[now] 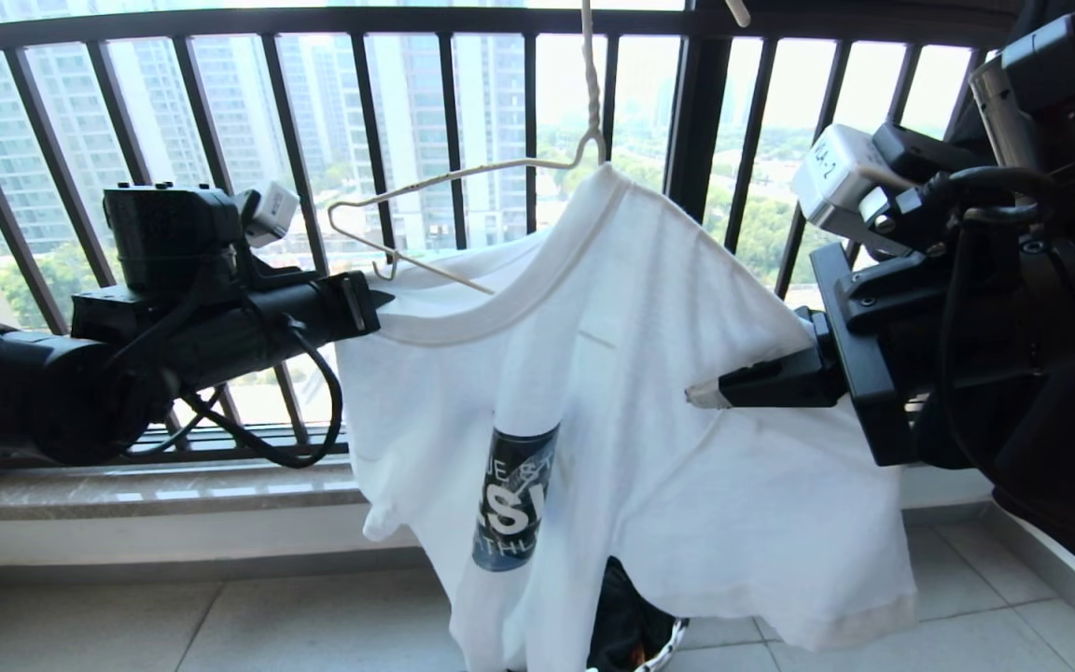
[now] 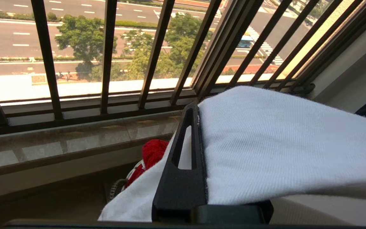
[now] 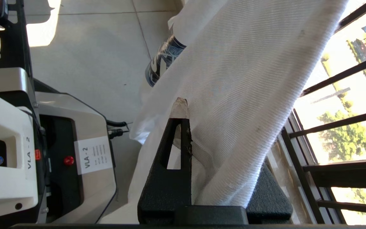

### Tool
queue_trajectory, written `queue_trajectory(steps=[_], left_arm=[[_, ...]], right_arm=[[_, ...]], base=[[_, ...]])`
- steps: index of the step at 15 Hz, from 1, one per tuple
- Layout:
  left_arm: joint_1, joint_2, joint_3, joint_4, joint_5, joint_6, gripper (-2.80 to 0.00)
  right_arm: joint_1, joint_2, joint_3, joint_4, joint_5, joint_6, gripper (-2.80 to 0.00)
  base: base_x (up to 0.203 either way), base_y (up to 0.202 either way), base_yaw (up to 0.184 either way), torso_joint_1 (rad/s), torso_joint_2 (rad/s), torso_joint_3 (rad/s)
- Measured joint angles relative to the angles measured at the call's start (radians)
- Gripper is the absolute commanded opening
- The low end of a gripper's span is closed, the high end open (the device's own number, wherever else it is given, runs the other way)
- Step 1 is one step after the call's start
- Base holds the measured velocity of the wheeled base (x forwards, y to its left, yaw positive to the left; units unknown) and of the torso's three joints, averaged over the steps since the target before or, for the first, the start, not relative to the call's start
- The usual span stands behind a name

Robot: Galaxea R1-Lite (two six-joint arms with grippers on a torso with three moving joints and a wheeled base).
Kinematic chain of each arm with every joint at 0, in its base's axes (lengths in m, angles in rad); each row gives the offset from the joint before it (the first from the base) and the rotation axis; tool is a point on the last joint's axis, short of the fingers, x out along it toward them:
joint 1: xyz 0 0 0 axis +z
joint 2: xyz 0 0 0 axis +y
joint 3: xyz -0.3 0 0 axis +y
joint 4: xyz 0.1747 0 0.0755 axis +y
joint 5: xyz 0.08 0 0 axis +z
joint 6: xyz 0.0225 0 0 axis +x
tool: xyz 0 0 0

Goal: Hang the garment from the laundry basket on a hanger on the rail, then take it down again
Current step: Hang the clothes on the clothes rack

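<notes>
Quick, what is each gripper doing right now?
Left gripper: shut on the T-shirt at its collar.
Right gripper: shut on the T-shirt's shoulder.

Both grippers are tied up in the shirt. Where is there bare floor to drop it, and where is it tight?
Bare floor tiles lie left of the T-shirt, below the stone ledge; more show at the right. Tight spot: directly under the T-shirt, where the laundry basket sits, and around the hanger.
</notes>
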Motion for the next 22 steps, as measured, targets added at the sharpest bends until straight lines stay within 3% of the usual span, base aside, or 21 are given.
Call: queue_trajectory(steps=[8,11,14,22], left_arm=[[0.078,-0.009,-0.007,-0.002,-0.155,-0.108,-2.80],[0.088,-0.007,-0.021,0.006,-0.163,-0.122,-2.80],[0.099,-0.011,-0.061,0.100,-0.166,-0.134,-2.80],[0.139,-0.015,-0.102,0.114,-0.164,-0.152,-2.80]], right_arm=[[-0.021,-0.001,0.010,-0.009,0.001,0.000,-2.80],[-0.021,-0.001,0.027,-0.010,0.001,-0.012,-2.80],[-0.022,0.011,0.045,-0.010,0.001,-0.015,-2.80],[-0.037,0.087,0.063,-0.008,-0.004,-0.019,-2.80]], base=[[0.000,0.000,0.000,0.000,0.00,0.000],[0.000,0.000,0.000,0.000,0.00,0.000],[0.000,0.000,0.000,0.000,0.00,0.000],[0.000,0.000,0.000,0.000,0.00,0.000]])
